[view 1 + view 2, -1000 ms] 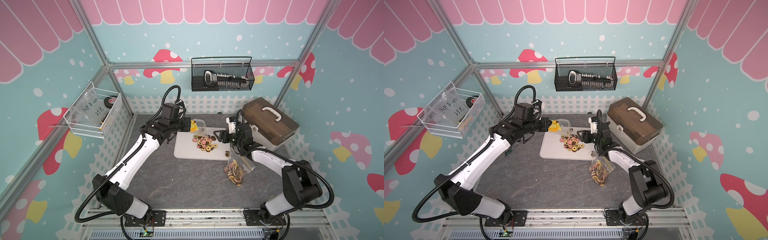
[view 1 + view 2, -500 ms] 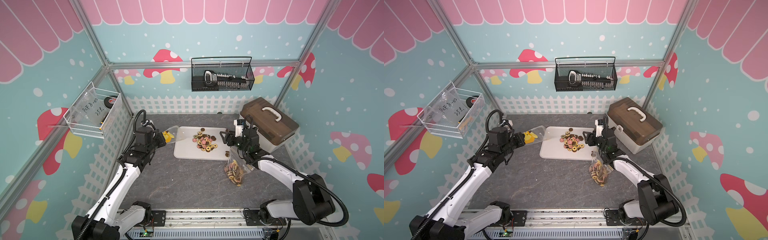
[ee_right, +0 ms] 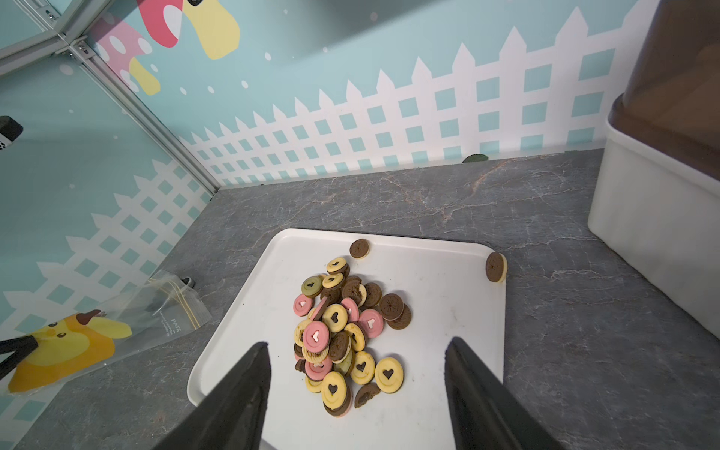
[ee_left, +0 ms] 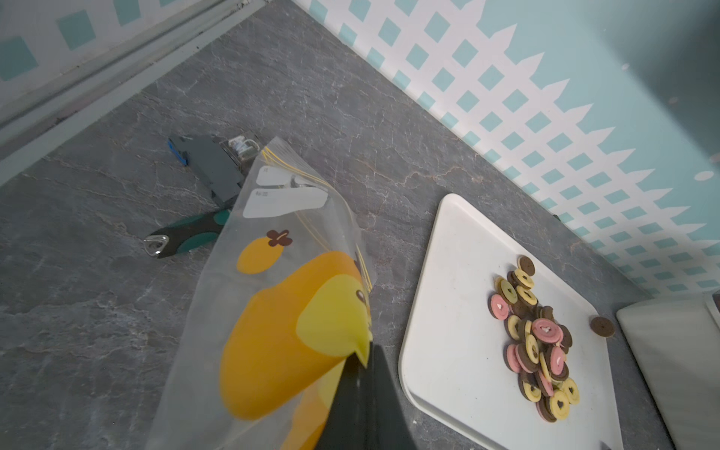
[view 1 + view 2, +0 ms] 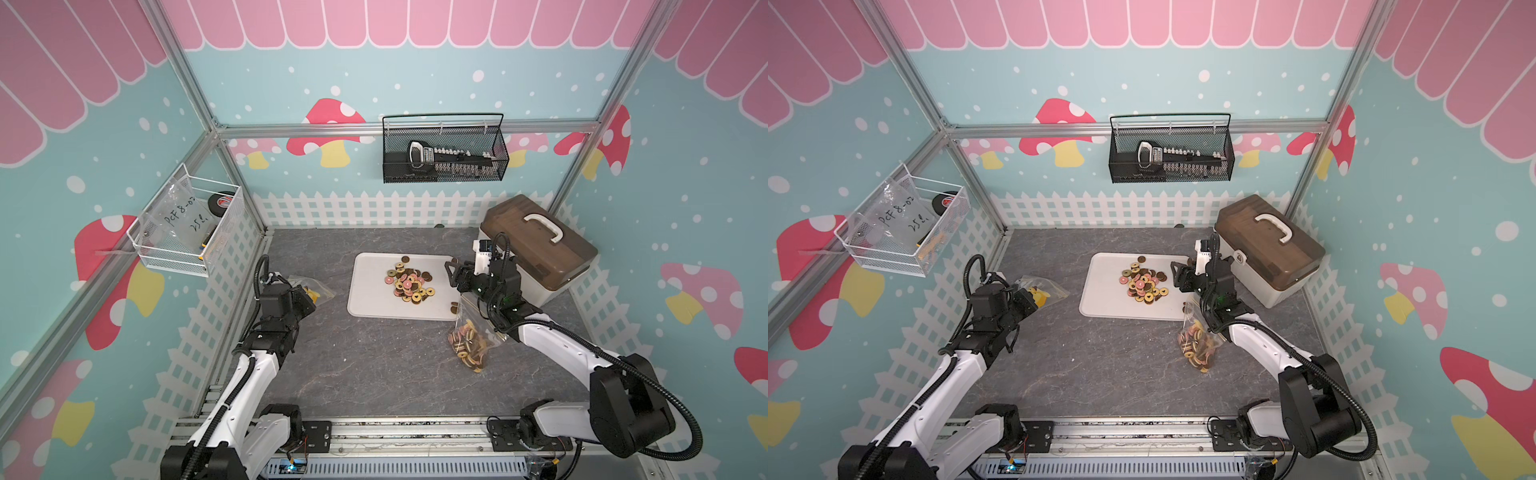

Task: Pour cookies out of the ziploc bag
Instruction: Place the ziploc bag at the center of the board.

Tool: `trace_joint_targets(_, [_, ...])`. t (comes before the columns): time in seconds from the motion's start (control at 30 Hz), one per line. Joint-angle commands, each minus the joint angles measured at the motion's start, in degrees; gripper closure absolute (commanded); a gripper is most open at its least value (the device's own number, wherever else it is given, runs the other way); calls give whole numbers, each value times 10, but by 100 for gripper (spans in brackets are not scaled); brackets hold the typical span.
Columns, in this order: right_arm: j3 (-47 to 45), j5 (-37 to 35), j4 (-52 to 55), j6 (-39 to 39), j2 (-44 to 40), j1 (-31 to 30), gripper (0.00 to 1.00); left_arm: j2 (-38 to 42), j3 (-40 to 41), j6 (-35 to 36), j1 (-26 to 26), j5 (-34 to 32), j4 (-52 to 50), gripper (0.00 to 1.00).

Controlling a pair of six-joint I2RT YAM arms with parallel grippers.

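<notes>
A pile of pink, yellow and brown cookies [image 5: 409, 284] [image 5: 1144, 284] [image 3: 343, 331] lies on the white tray [image 5: 370, 291] [image 5: 1104, 291]. My left gripper [image 5: 309, 293] [image 4: 364, 362] is shut on a corner of an empty clear ziploc bag [image 5: 322, 286] [image 4: 280, 311] with a yellow duck print, held left of the tray. My right gripper [image 5: 451, 274] [image 3: 358, 343] hovers open over the tray's right edge, with nothing between its fingers. A second ziploc bag [image 5: 469, 345] [image 5: 1198, 345] with cookies inside lies on the table under the right arm.
A brown-lidded white box [image 5: 536, 249] stands right of the tray. Two loose cookies sit at the tray's near right edge. A dark tool [image 4: 206, 171] lies behind the held bag. A black wire basket [image 5: 444, 153] and a white basket [image 5: 187, 224] hang on the walls.
My left arm has drawn back from over the tray to the left, carrying the empty bag with it. The right gripper has stayed by the tray's right edge, open.
</notes>
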State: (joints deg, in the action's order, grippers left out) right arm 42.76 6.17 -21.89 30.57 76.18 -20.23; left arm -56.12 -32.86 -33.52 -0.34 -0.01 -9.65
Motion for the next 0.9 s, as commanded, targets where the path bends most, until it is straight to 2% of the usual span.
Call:
trace_joint_targets(0.0, [-7, -10, -13, -5, -14, 4, 30, -12, 21, -22, 4, 46, 29, 100])
trace_joint_targets(0.03, [-8, -11, -13, -5, -14, 4, 30, -12, 26, -25, 4, 56, 32, 99])
trace_joint_targets(0.1, [-8, -11, -13, -5, -14, 4, 31, -9, 36, -27, 4, 75, 38, 91])
trace_joint_targets(0.17, [-8, -11, -13, -4, -14, 4, 30, -4, 40, -24, 3, 87, 35, 73])
trace_joint_targets(0.27, [1, -1, 2, -3, -13, 5, 30, 15, 41, -13, 3, 88, 14, 54])
trace_joint_targets(0.33, [31, 17, 53, -7, -9, 6, 30, 32, 35, -7, 3, 87, -2, 44])
trace_joint_targets(0.47, [117, 63, 223, -33, 2, 7, 32, 73, 30, 0, -5, 88, -18, 26])
trace_joint_targets(0.6, [151, 74, 352, -64, -36, 7, 33, 101, 27, 14, -40, 74, -25, 23])
trace_joint_targets(0.73, [174, 35, 484, -97, -105, 7, 31, 136, 12, 35, -82, 25, -58, 23])
trace_joint_targets(0.87, [204, -18, 613, -116, -143, 6, 31, 161, 21, 30, -110, 38, -43, 23])
